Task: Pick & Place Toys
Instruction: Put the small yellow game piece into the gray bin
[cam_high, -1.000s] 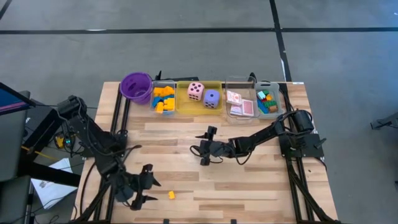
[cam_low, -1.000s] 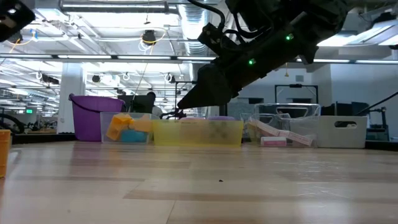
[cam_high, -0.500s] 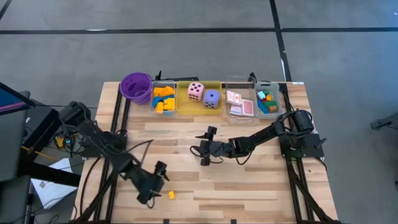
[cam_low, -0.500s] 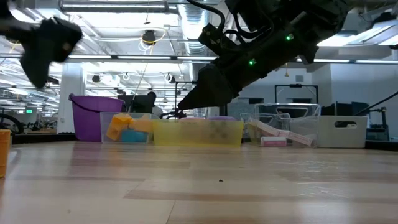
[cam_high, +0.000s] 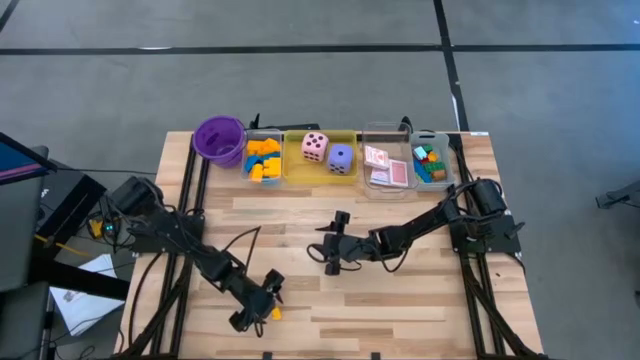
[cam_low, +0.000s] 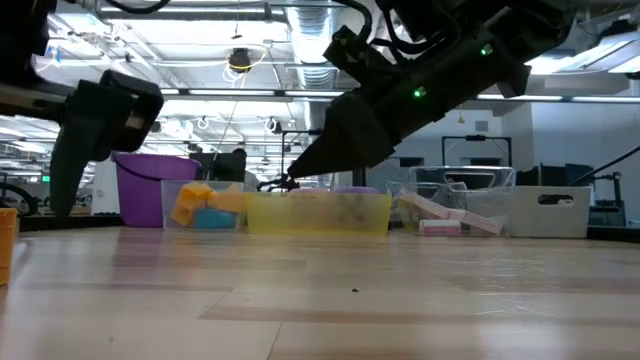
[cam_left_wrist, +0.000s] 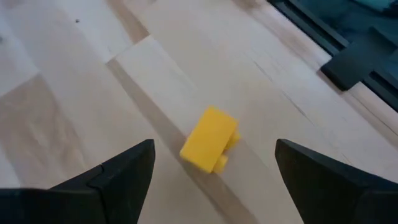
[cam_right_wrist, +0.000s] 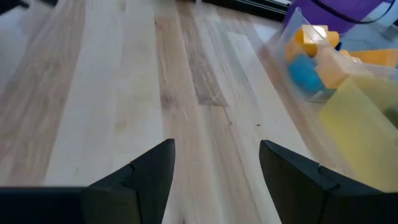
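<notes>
Left gripper (cam_high: 259, 302) sits low in the lower-left of the high view, fingers spread wide with nothing in them, straddling a loose yellow block (cam_left_wrist: 210, 138). In the left wrist view the block lies between the two fingers (cam_left_wrist: 118, 171), not touching either. It looks lined up for a grab, not yet closed. In the high view the block (cam_high: 275, 313) shows just beside the gripper tip on bare table (cam_high: 400, 300), well apart from the bins.

Right gripper (cam_high: 335, 252) hovers mid-frame over empty wood, fingers parted and holding nothing; likely waiting.

Containers run along the top edge of the table in the high view, left to right:
- purple cup (cam_high: 219, 138), contents not visible
- clear tray (cam_high: 263, 160) with yellow, orange and blue blocks
- yellow tray (cam_high: 325, 175) with a pink die (cam_high: 314, 146) and a purple die (cam_high: 341, 157)
- clear tray (cam_high: 385, 129) with pink cards (cam_high: 387, 167)
- small bin (cam_high: 432, 136) with mixed red, green and blue blocks

The loose yellow block probably belongs in the tray with the other yellow ones.
</notes>
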